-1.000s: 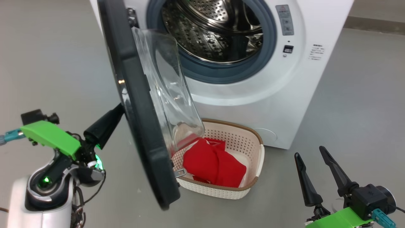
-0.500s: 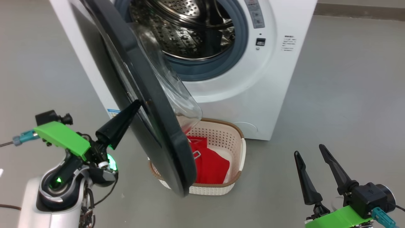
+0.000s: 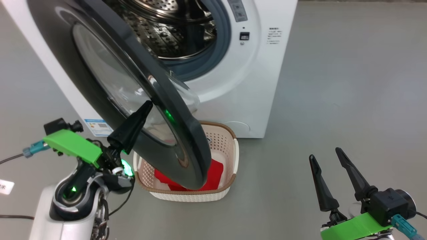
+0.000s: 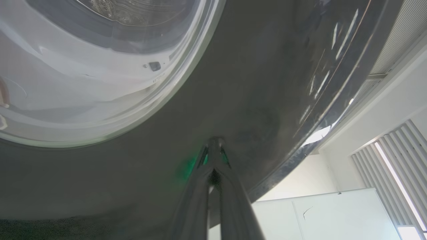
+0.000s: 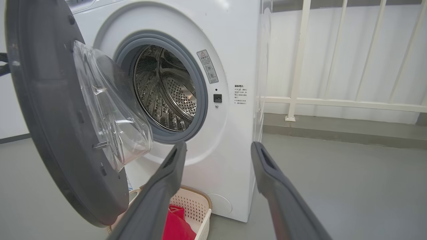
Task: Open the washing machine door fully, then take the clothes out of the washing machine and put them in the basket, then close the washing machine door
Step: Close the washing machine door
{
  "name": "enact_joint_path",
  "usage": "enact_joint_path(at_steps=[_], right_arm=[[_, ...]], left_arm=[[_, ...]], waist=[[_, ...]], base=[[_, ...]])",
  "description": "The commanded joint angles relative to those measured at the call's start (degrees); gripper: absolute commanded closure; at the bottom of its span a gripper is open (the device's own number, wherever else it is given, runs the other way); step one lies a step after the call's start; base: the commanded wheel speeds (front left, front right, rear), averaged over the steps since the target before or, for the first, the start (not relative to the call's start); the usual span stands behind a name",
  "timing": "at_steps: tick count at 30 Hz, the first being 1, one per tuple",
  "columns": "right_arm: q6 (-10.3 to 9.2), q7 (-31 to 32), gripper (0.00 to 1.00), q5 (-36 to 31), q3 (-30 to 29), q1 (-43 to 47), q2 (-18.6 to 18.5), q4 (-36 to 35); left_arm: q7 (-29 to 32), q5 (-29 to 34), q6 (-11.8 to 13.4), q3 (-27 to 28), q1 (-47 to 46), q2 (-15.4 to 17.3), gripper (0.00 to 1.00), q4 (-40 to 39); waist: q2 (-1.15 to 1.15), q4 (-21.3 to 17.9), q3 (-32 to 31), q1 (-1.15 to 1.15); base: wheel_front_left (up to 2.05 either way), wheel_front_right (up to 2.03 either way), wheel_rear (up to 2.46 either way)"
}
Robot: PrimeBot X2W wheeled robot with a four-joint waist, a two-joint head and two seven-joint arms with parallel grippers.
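The washing machine door [image 3: 190, 140] swung further shut, left gripper [image 3: 148, 104] touching.

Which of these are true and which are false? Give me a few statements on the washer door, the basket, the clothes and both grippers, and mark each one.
1. The left gripper is shut, its tips against the outer face of the washing machine door. True.
2. The washing machine door is fully closed. False: it stands partly open, and the drum shows behind it.
3. The clothes lie in the basket. True.
4. The basket sits on top of the washing machine. False: it stands on the floor in front of the machine, below the door.
5. The right gripper is open and holds nothing. True.
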Motion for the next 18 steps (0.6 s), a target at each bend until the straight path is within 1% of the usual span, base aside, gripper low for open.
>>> enact_joint_path(at_steps=[1,10,18], right_arm=[[0.28,-0.37,0.0,0.69,1.18,-2.54,-0.67,-1.37],[0.28,-0.37,0.0,0.54,1.3,-3.73,-0.67,-1.65],[0.28,-0.37,0.0,0.57,1.74,-4.42,-0.67,-1.5]], left_arm=[[-0.28,-0.54,-0.69,0.99,-2.74,0.68,1.0,-1.12],[-3.3,-1.0,-2.58,0.5,-6.36,0.68,1.0,0.68],[-6.19,-1.96,-3.38,0.36,-10.1,0.68,1.0,2.6]], waist=[[0.0,-1.13,0.89,0.0],[0.0,-4.44,3.64,0.0],[0.0,-6.83,4.96,0.0]], base=[[0.0,0.0,0.0],[0.0,0.0,0.0],[0.0,0.0,0.0]])
